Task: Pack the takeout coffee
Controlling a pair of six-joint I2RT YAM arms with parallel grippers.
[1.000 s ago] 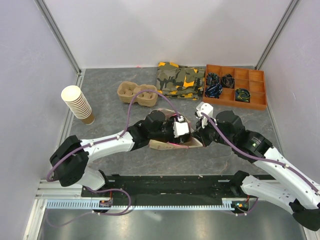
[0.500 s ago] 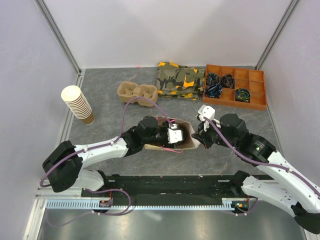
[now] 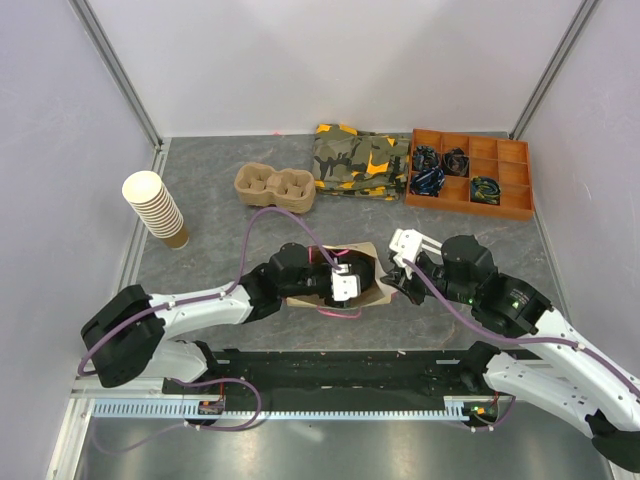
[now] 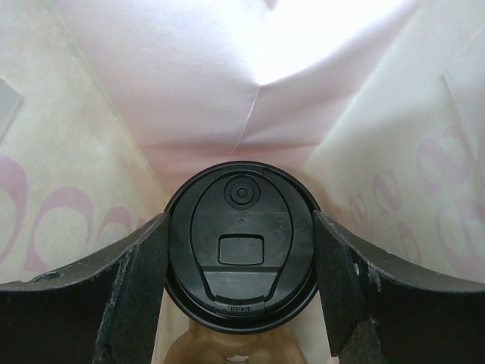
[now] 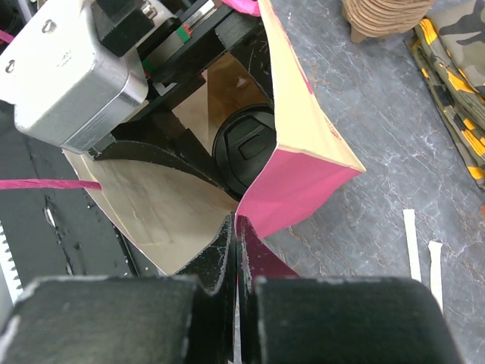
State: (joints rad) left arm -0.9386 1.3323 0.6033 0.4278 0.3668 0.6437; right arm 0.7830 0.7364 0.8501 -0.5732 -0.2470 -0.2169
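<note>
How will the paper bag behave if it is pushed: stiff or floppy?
Probably floppy: the bag has a thin paper wall, creased where the right gripper pinches it. Likely light, so it may slide, though the cup inside adds some weight.

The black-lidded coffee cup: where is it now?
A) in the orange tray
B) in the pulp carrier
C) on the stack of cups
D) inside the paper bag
D: the takeout coffee sits in the left gripper, with the paper bag walling it in all round.
</note>
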